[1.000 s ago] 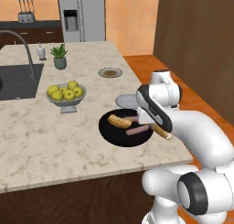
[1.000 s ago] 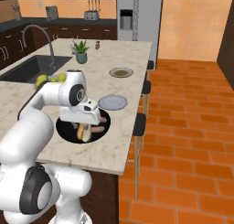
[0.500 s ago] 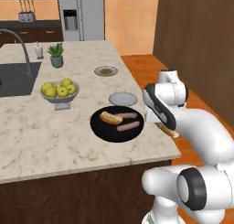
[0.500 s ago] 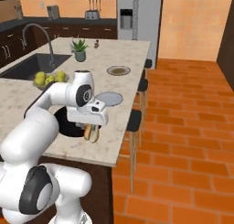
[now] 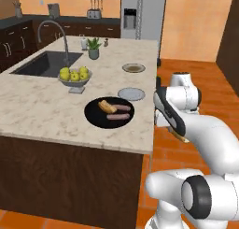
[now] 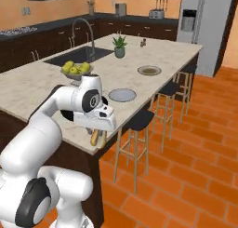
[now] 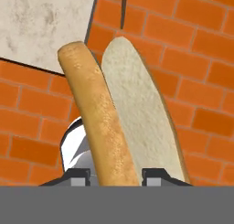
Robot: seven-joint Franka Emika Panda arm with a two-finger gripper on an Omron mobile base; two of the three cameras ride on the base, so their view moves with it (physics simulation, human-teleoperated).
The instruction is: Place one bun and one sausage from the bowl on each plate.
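Gripper [image 7: 114, 175] is clamped on a bun [image 7: 119, 113], w/ fingers at the bun's near end and the rest sticking out ahead; the split, paler side faces right in the hand view. Bun is off the counter [image 5: 42, 111], out past its edge over the orange brick floor [image 6: 186, 176]; right base view shows it hanging under the hand [image 6: 96, 137] just beside the counter edge. Judging by that, it's mid-carry to a plate, held by one end prob. so it can be laid flat. Bowl [image 5: 108, 112] sits near the counter's front edge w/ one bun [image 5: 106, 106] and two sausages [image 5: 119, 117] inside. Grey-blue plate [image 5: 131, 93] lies just behind the bowl, bare; second plate w/ brownish centre [image 5: 133, 68] is farther back, also bare. So nothing delivered yet. Around: fruit bowl [image 5: 74, 76] left of the black bowl, sink [image 5: 44, 63] and tap [image 5: 55, 32] beyond, potted plant [image 5: 94, 47] at the back. Stools [image 6: 139, 122] stand along the counter's right side. In the way: the counter edge itself, as the bun hangs low beside it and needs lifting clear; path to the near plate otherwise looks open.
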